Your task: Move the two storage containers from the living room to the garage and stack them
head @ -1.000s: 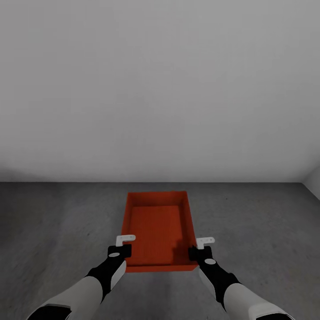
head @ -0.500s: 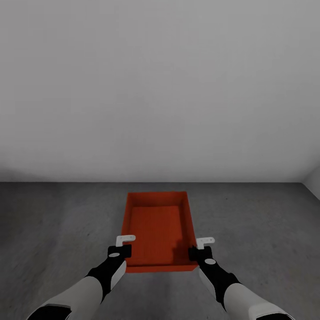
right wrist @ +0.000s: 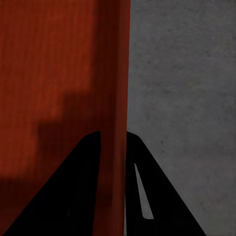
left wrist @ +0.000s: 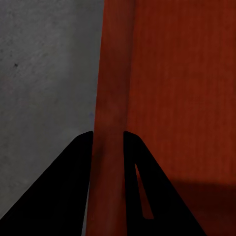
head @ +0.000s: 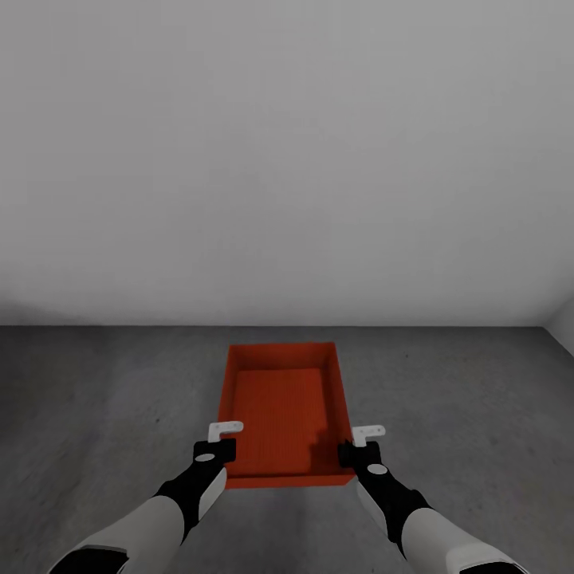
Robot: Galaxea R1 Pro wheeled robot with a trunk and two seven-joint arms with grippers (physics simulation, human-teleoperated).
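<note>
One orange-red storage container (head: pixel 279 414) lies lengthwise in front of me over the dark grey concrete floor (head: pixel 96 399) of the garage. My left gripper (head: pixel 223 448) is shut on its left wall near the front corner. In the left wrist view that thin wall (left wrist: pixel 112 73) runs between the two black fingers (left wrist: pixel 73 187). My right gripper (head: pixel 355 451) is shut on the right wall in the same way, and the wall (right wrist: pixel 118 64) passes between its fingers (right wrist: pixel 73 187). Whether the container rests on the floor or hangs just above it, I cannot tell.
A plain white wall (head: pixel 287 159) stands a short way beyond the container's far end. A second wall (head: pixel 564 323) meets it at the far right corner. Concrete floor stretches to both sides of the container.
</note>
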